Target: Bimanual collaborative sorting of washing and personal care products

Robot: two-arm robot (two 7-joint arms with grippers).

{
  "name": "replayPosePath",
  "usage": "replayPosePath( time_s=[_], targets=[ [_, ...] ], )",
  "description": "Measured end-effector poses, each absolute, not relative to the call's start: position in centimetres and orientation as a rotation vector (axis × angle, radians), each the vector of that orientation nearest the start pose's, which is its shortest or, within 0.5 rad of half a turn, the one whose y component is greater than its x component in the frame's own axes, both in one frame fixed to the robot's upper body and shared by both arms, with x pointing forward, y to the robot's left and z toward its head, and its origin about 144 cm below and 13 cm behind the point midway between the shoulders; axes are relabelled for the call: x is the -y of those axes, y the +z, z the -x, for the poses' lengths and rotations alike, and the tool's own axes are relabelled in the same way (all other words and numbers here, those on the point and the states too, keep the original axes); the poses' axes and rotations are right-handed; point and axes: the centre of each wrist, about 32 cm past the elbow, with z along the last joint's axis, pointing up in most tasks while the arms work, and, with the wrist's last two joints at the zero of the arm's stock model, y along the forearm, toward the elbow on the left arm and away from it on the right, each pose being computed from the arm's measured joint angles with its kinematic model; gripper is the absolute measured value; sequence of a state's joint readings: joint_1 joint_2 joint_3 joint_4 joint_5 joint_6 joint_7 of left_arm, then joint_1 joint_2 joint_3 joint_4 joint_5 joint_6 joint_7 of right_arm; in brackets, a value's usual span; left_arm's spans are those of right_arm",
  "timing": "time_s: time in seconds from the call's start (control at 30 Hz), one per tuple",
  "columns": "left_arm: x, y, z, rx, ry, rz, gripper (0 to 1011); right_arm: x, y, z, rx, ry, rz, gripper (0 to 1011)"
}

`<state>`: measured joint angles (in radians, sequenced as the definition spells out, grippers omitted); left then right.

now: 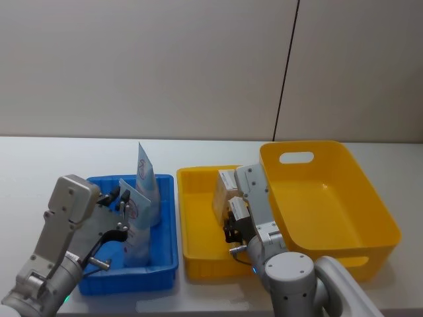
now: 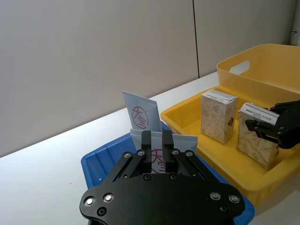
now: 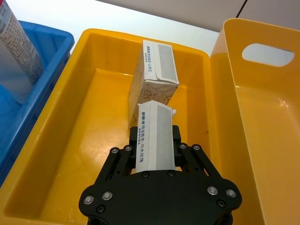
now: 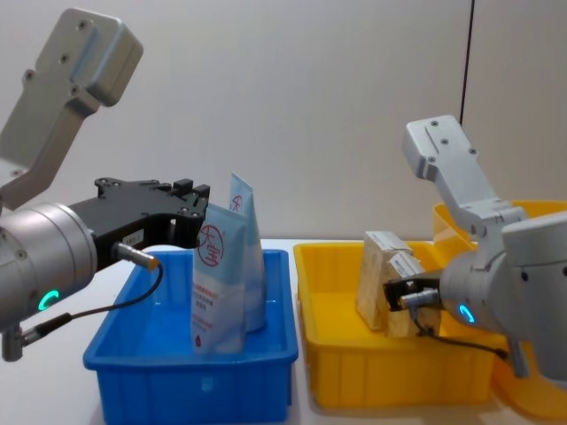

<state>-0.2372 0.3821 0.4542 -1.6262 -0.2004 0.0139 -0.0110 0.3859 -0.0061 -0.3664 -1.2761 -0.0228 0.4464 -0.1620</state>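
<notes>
Two light-blue pouches with red circle logos stand in the blue bin [image 1: 158,272]. My left gripper [image 1: 122,201] is shut and empty in front of the top of the nearer pouch [image 4: 217,292], whose lower end reaches the bin floor. The other pouch [image 4: 248,252] stands upright just behind it. In the small yellow bin [image 1: 195,221], my right gripper [image 3: 154,141] is shut on an upright beige carton [image 3: 154,131]. A second beige carton [image 3: 157,72] stands right behind the held one, close against it.
A large yellow bin [image 1: 330,198] with a handle slot sits to the right, touching the small yellow one. The blue and small yellow bins stand side by side on the white table [image 1: 39,165]. A plain wall rises behind.
</notes>
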Motion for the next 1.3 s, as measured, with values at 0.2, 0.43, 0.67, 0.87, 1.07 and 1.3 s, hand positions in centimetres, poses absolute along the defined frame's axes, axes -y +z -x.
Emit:
replayPosePath(
  time_s=[0.2,0.43,0.67,0.87,1.07,1.3],
  targets=[
    [-19.84,120.44,-49.2,0.268,1.124,-0.061,135,11.36,118.48,-54.75,-0.067,-1.399,0.435,338],
    [-19.84,120.44,-49.2,0.268,1.124,-0.061,135,11.36,118.48,-54.75,-0.067,-1.399,0.435,338],
    [-19.84,120.44,-49.2,0.268,1.124,-0.061,135,11.36,118.48,-54.75,-0.067,-1.399,0.435,338],
    [-19.84,120.44,-49.2,0.268,1.124,-0.061,135,11.36,118.48,-54.75,-0.067,-1.399,0.435,337],
    [-19.84,120.44,-49.2,0.268,1.124,-0.061,135,11.36,118.48,-54.75,-0.067,-1.399,0.435,338],
    [-19.84,120.44,-49.2,0.268,1.124,-0.061,135,11.36,118.48,-54.75,-0.067,-1.399,0.435,337]
  ],
)
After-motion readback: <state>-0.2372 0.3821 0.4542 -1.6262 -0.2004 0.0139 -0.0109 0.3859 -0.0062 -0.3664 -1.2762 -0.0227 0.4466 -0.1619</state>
